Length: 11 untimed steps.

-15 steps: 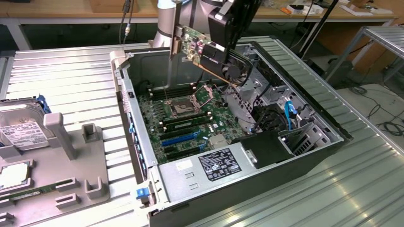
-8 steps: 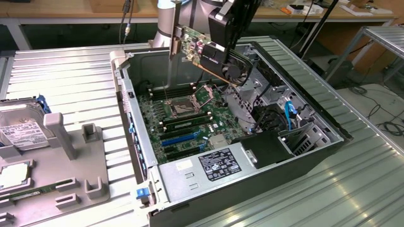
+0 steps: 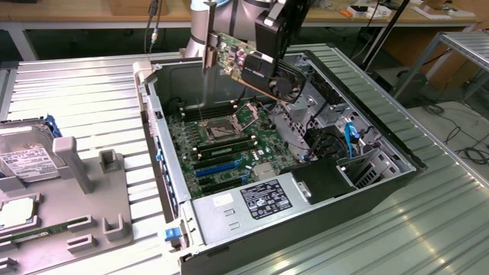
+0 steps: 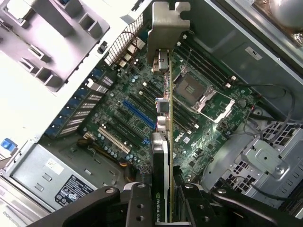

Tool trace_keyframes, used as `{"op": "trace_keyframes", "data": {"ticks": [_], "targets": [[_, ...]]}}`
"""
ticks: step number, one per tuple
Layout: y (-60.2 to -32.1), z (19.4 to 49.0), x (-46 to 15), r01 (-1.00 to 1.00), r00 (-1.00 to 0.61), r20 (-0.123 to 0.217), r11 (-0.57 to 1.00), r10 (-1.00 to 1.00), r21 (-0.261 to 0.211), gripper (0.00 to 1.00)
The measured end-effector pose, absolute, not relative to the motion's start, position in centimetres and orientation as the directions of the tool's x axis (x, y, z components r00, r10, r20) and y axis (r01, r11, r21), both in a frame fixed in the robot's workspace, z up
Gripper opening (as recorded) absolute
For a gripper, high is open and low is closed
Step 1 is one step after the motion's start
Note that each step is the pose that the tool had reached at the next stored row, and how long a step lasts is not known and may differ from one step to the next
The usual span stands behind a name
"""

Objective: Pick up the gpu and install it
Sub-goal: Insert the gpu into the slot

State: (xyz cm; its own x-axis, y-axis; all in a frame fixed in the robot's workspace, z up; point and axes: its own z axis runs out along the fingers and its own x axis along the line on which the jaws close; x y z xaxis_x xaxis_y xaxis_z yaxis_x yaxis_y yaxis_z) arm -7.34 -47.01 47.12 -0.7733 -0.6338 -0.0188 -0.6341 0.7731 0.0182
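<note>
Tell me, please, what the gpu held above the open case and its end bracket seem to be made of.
The gpu: a matte green board, likely fibreglass laminate, carrying soldered parts; its black cooler face looks like moulded plastic, slightly glossy. Its end bracket: bare sheet metal, probably steel, dull silver-grey with a notched, stamped edge.
</note>
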Motion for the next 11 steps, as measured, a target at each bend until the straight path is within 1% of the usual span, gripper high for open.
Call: {"op": "trace_keyframes", "data": {"ticks": [11], "targets": [[-47.00, 47.12, -7.36, -0.780, -0.625, -0.019, 0.625, -0.780, 0.018, 0.27]]}}
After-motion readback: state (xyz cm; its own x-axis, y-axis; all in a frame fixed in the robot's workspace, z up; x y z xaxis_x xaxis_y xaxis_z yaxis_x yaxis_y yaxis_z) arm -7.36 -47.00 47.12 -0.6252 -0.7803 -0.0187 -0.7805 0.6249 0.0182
